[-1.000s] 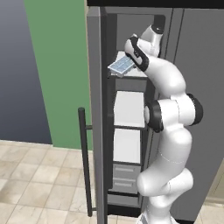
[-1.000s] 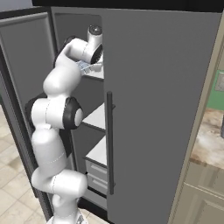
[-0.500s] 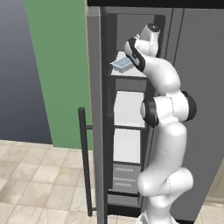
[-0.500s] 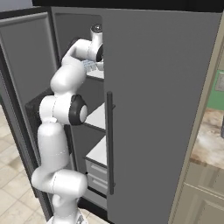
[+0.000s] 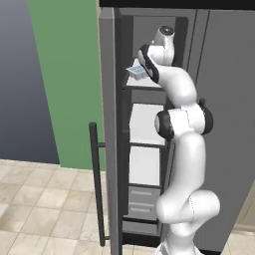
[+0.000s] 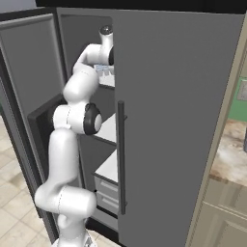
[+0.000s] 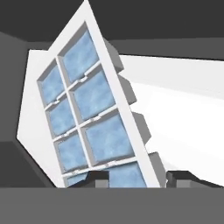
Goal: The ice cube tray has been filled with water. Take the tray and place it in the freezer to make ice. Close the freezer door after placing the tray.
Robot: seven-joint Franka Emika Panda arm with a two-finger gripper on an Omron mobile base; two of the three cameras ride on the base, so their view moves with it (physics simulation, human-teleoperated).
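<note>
Overhead, ice cube tray [image 7: 89, 118] meets freezer [image 5: 144, 119] shelf [image 7: 183, 127].

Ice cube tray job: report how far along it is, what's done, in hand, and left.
Done: the ice cube tray has been carried up into the open freezer, at its top white shelf. In hand: the gripper straddles the tray's near end, tray tilted; whether it is released cannot be told. Left: pull the arm out and shut the freezer door, which stands wide open.
</note>
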